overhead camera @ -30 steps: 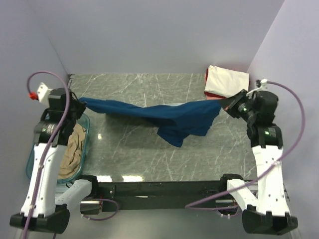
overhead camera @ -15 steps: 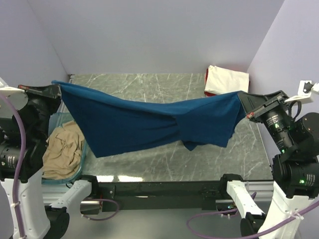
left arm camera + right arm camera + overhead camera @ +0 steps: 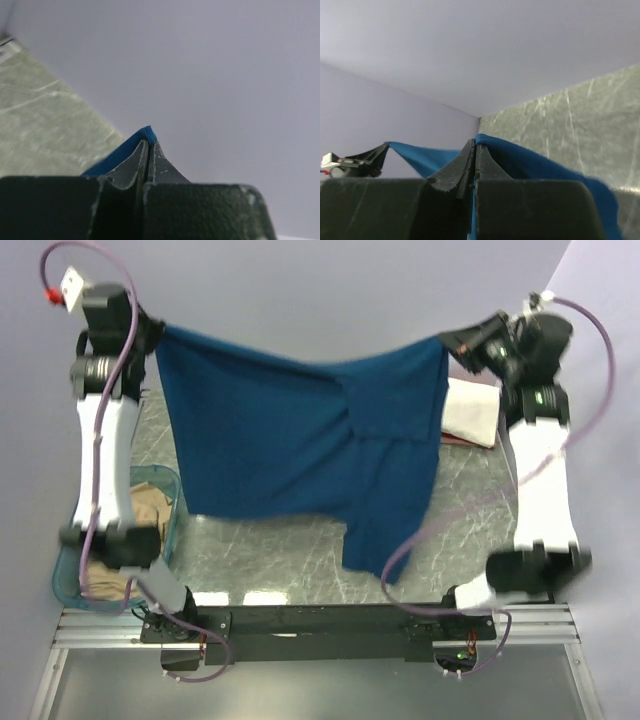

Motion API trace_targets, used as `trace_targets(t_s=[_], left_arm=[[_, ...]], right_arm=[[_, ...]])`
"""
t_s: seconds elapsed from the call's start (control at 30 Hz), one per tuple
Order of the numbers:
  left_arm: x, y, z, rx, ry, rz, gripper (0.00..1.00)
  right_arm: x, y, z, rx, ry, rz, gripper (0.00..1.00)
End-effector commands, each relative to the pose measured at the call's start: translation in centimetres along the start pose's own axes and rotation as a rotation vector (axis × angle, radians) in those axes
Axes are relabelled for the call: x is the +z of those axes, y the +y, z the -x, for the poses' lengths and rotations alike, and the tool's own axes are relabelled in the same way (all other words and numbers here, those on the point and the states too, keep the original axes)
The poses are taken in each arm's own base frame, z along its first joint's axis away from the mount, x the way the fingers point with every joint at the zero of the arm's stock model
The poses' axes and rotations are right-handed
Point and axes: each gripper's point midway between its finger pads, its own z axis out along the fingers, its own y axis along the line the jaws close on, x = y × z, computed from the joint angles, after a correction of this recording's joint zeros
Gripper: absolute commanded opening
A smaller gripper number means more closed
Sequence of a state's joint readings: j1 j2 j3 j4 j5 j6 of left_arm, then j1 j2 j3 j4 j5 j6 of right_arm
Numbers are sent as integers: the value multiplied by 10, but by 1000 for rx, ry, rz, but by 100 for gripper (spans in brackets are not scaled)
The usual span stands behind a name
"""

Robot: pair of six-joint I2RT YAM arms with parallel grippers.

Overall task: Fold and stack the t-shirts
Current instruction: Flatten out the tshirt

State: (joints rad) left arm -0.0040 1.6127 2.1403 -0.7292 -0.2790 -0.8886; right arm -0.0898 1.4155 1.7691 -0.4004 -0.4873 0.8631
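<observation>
The navy t-shirt (image 3: 290, 440) hangs spread in the air above the worktop (image 3: 290, 550), sagging along its top edge. It looks like light, limp cloth, best held by the top corners. The left claw (image 3: 155, 333) is clamped on one corner, the right claw (image 3: 450, 342) on the other. A folded cream t-shirt (image 3: 472, 412) lies at the far right.
</observation>
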Motion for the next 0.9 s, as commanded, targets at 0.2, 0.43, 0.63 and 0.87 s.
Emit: trace_targets(t_s=[0.2,0.43,0.63,0.87], left_arm=[[11,-48,91,-52,-136,-301,0],[17,25,15,-34,52,-171,0],[11,135,-105,-73,273,24,0],[-20,253,-231,-71,468,302,0]], right_arm=[[28,104,84,-54,-104,324,0],[37,23,28,13,10,169,0],[47,-118,-65,123,163,-114,0],[18,-283,-192,219,332,-467,0]])
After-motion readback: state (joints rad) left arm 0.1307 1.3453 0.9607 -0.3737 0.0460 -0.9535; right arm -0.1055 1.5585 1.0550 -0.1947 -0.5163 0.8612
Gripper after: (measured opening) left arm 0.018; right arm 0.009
